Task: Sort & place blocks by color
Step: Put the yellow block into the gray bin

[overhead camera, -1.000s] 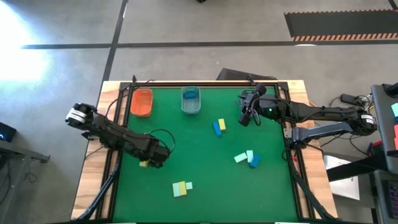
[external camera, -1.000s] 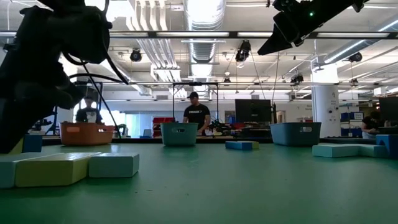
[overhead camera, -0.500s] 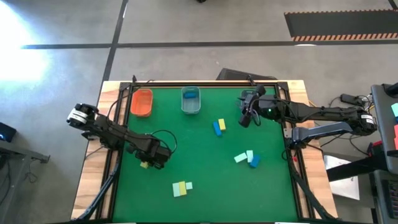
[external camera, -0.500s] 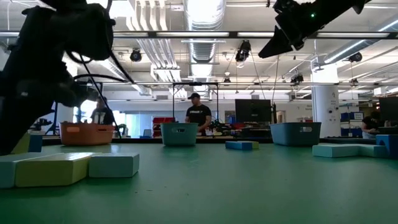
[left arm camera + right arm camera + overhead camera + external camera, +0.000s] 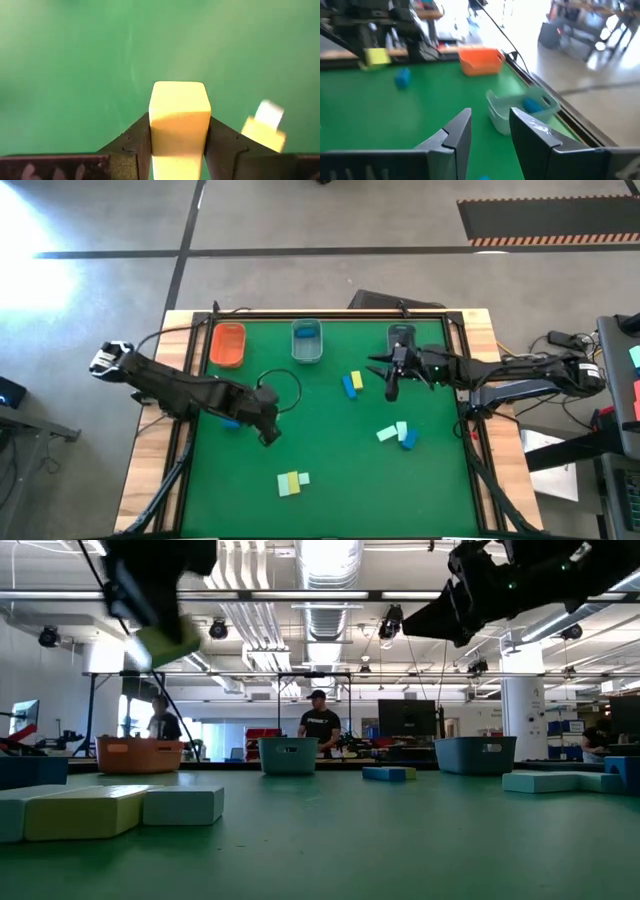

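My left gripper (image 5: pixel 268 432) hangs over the table's left half, shut on a yellow block (image 5: pixel 179 115) that is up in the air in the low view (image 5: pixel 168 640). A blue block (image 5: pixel 228 423) lies on the mat beside it. My right gripper (image 5: pixel 390 390) hovers near the far right, its fingers (image 5: pixel 457 132) apart with nothing between them. On the mat lie a yellow and blue pair (image 5: pixel 351 383), a mint and blue group (image 5: pixel 397 433), and a yellow block between two mint ones (image 5: pixel 291 482). Another blue block (image 5: pixel 532 105) lies in the clear bin (image 5: pixel 307 341). My left gripper pinches the yellow block between its two fingers, one on each of two opposite sides (image 5: pixel 156 135). The block's free end sticks out past the fingertips. It is lifted clear of the mat.
An orange bin (image 5: pixel 228 344) and the clear bin stand along the far edge, with a dark grey bin (image 5: pixel 400 335) to their right. A black frame rims the green mat (image 5: pixel 330 460). People stand in the room beyond the table.
My left gripper has risen and moved toward the table's right edge, taking the yellow block up off the mat; the blue block that lay beside it stays behind. My right gripper has moved toward the near edge, away from the grey bin.
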Action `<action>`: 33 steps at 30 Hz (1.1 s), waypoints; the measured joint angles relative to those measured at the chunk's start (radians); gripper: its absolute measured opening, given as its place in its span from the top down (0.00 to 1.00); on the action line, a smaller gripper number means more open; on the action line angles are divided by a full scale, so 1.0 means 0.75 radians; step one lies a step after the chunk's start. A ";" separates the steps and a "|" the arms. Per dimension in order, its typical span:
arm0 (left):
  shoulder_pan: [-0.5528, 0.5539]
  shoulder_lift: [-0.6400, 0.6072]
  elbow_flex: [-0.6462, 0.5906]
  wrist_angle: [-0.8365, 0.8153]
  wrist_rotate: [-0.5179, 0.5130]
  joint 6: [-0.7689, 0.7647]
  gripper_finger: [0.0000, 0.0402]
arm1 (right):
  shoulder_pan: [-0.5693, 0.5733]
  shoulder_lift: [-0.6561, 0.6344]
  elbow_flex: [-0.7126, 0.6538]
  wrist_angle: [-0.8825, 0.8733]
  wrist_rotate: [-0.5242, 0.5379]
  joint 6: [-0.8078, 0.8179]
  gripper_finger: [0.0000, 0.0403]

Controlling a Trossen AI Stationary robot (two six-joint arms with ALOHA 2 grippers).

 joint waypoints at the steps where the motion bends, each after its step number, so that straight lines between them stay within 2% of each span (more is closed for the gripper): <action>1: 0.003 -0.014 0.005 0.066 -0.060 0.109 0.71 | 0.000 0.008 -0.017 0.063 -0.029 0.001 0.69; 4: 0.018 -0.059 -0.021 0.350 -0.150 0.464 0.71 | 0.000 0.043 -0.047 0.218 -0.121 0.022 0.69; 8: 0.054 -0.079 -0.115 0.793 -0.160 0.893 0.71 | 0.000 0.105 -0.052 0.389 -0.268 0.044 0.69; 10: 0.075 -0.078 -0.158 0.977 -0.160 1.046 0.71 | 0.014 0.152 -0.042 0.455 -0.330 0.052 0.67; 13: 0.117 -0.070 -0.218 1.233 -0.160 1.208 0.71 | 0.056 0.232 -0.005 0.517 -0.343 0.037 0.61; 18: 0.177 -0.071 -0.329 1.593 -0.159 1.306 0.71 | 0.101 0.356 0.104 0.529 -0.342 0.020 0.47; 24: 0.213 -0.061 -0.390 1.825 -0.149 1.305 0.71 | 0.101 0.472 0.222 0.522 -0.340 -0.011 0.33; 28: 0.221 -0.036 -0.408 1.932 -0.141 1.304 0.71 | 0.101 0.533 0.296 0.506 -0.332 -0.040 0.29; 33: 0.226 -0.015 -0.413 1.975 -0.112 1.302 0.71 | 0.101 0.594 0.360 0.507 -0.332 -0.063 0.29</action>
